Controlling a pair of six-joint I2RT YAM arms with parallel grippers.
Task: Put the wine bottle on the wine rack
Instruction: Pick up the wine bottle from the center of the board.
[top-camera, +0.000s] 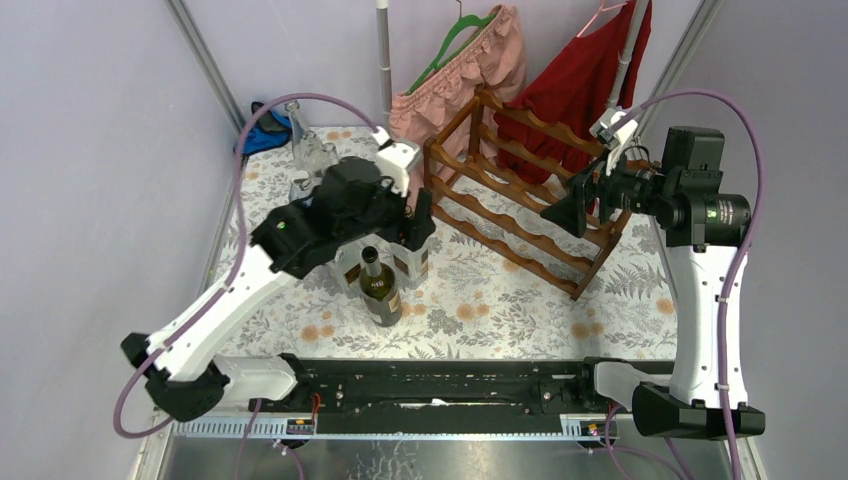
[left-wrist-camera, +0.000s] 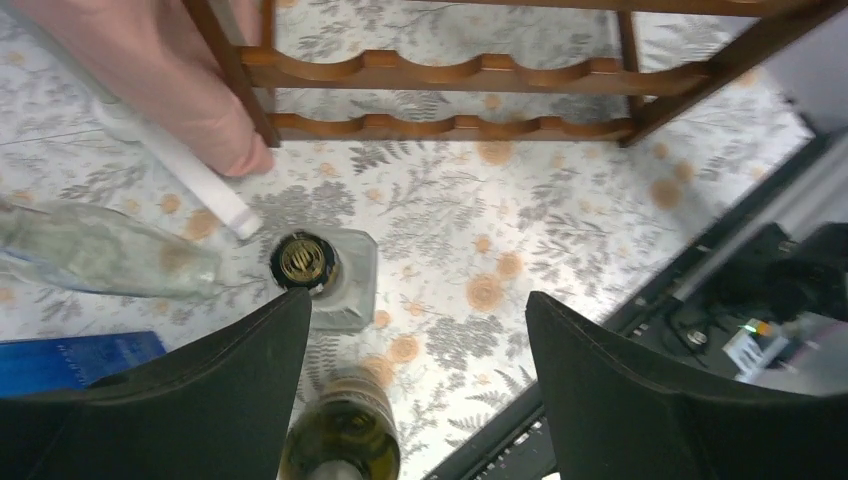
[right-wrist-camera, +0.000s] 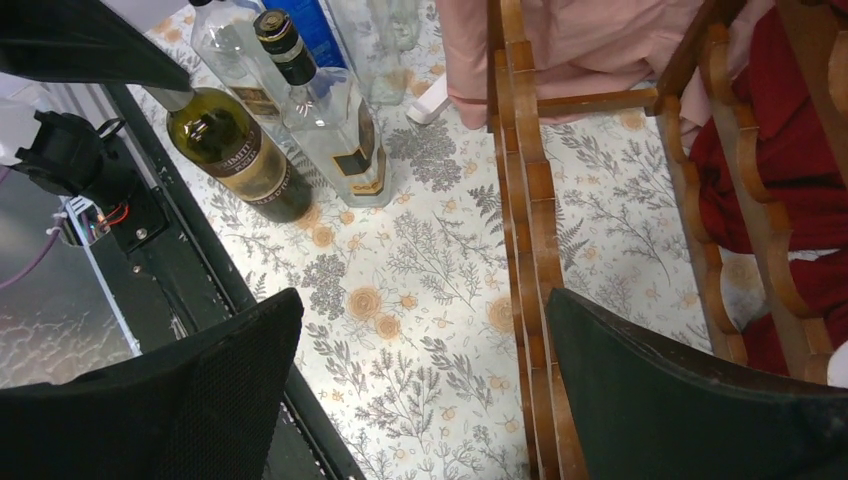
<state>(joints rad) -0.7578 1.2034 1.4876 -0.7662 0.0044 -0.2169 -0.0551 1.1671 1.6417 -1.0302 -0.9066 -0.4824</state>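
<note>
The wine bottle (top-camera: 381, 292), dark green with a label, stands upright on the flowered tablecloth near the front edge. My left gripper (top-camera: 410, 225) hovers just behind and above it, open. In the left wrist view the wine bottle (left-wrist-camera: 340, 440) shows blurred at the bottom edge, close to the left finger (left-wrist-camera: 200, 390) and untouched by either jaw of the left gripper (left-wrist-camera: 418, 300). The reddish-brown wine rack (top-camera: 520, 200) stands at the back right. My right gripper (top-camera: 565, 205) hangs open over the rack's front rail (right-wrist-camera: 525, 200), empty (right-wrist-camera: 422, 297). The wine bottle (right-wrist-camera: 240, 150) appears there too.
Clear glass bottles (top-camera: 410, 260) (left-wrist-camera: 305, 262) (right-wrist-camera: 330, 110) stand right beside the wine bottle, with more (top-camera: 300, 150) at the back left. A pink garment (top-camera: 470, 70) and a red one (top-camera: 590, 80) hang behind the rack. A black rail (top-camera: 440, 385) runs along the front.
</note>
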